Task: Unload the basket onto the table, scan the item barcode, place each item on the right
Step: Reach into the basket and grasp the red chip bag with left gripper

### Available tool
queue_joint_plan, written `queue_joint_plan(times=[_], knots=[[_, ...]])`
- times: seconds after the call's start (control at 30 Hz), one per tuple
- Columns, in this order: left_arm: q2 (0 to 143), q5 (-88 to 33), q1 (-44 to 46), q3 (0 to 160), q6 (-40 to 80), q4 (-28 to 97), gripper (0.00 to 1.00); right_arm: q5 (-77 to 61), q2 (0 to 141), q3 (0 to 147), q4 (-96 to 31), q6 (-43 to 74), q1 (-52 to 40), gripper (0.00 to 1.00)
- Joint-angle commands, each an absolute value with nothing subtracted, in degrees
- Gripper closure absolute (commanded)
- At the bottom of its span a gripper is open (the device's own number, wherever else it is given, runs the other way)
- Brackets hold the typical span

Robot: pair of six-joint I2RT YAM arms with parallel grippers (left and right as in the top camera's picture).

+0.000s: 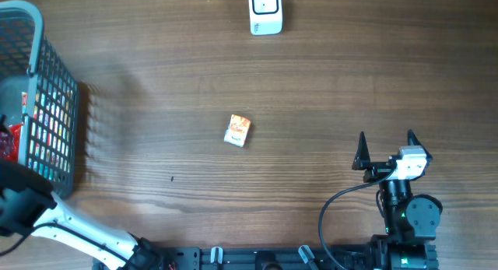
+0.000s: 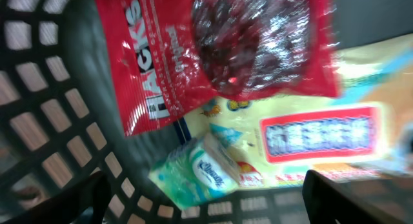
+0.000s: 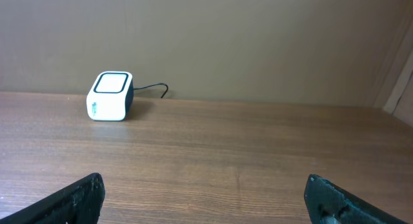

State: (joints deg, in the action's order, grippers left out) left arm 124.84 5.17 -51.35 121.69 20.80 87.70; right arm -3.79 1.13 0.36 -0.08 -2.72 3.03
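Now at basket [image 1: 54,106] w/ L jaws spread wide, gripping nothing, red bag [image 2: 213,50] just ahead. R jaws wide too, empty, high over worktop [image 1: 327,83]. Small orange pkt [image 1: 237,131] mid-worktop, well apart from scanner [image 1: 265,12].

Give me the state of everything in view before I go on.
Grey plastic mesh basket: at table's left edge, holding packets.
Red crinkly snack bag: lying in basket, atop other packets.
Small orange-and-white packet: lying mid-table, untouched.
White box scanner: at far edge, cable attached.
Left gripper: open, empty, over basket contents.
Right gripper: open, empty.
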Motion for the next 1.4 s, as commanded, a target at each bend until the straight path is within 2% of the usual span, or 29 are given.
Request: queue_joint_plan(times=[0.0,0.13,0.3,0.47,0.63,0.73,0.9,1.03,1.13,1.17,1.23,1.27,1.3,1.37], knots=[[125.6,7.6,-49.7,116.3,19.9,84.6,0.08,-3.4,0.8,0.3,0.1,-3.0,2.7,0.00],[125.6,14.0,-47.8,111.9,18.8,79.0,0.08,-3.4,0.8,0.3,0.1,-3.0,2.7,0.00],[125.6,14.1,-44.4,105.3,7.5,71.6,0.11,-3.4,0.8,0.3,0.1,-3.0,2.7,0.00],[125.6,26.6,-41.2,104.9,7.5,67.8,0.15,-3.4,0.8,0.3,0.1,-3.0,2.7,0.01],[125.6,33.0,-40.7,104.9,7.5,65.2,0.16,-3.4,0.8,0.3,0.1,-3.0,2.7,0.00],[125.7,31.5,-41.5,104.5,6.8,64.2,0.21,-3.4,0.8,0.3,0.1,-3.0,2.7,0.00],[125.7,31.1,-41.5,99.8,4.7,60.5,0.22,-3.4,0.8,0.3,0.1,-3.0,2.7,0.00],[125.7,31.2,-41.8,99.4,4.7,59.3,0.30,-3.4,0.8,0.3,0.1,-3.0,2.7,0.00],[125.7,31.1,-42.9,99.4,4.7,58.9,0.43,-3.4,0.8,0.3,0.1,-3.0,2.7,0.00],[125.7,31.1,-43.3,99.4,4.7,58.9,0.44,-3.4,0.8,0.3,0.1,-3.0,2.7,0.00],[125.7,31.1,-44.8,99.4,4.7,59.3,0.67,-3.4,0.8,0.3,0.1,-3.0,2.7,0.00],[125.7,31.1,-45.2,99.4,4.7,59.3,0.84,-3.4,0.8,0.3,0.1,-3.0,2.7,0.00],[125.7,31.2,-45.2,99.4,4.7,59.3,0.96,-3.4,0.8,0.3,0.1,-3.0,2.7,0.00],[125.7,31.1,-44.9,99.4,4.7,59.4,0.96,-3.4,0.8,0.3,0.1,-3.0,2.7,0.00]])
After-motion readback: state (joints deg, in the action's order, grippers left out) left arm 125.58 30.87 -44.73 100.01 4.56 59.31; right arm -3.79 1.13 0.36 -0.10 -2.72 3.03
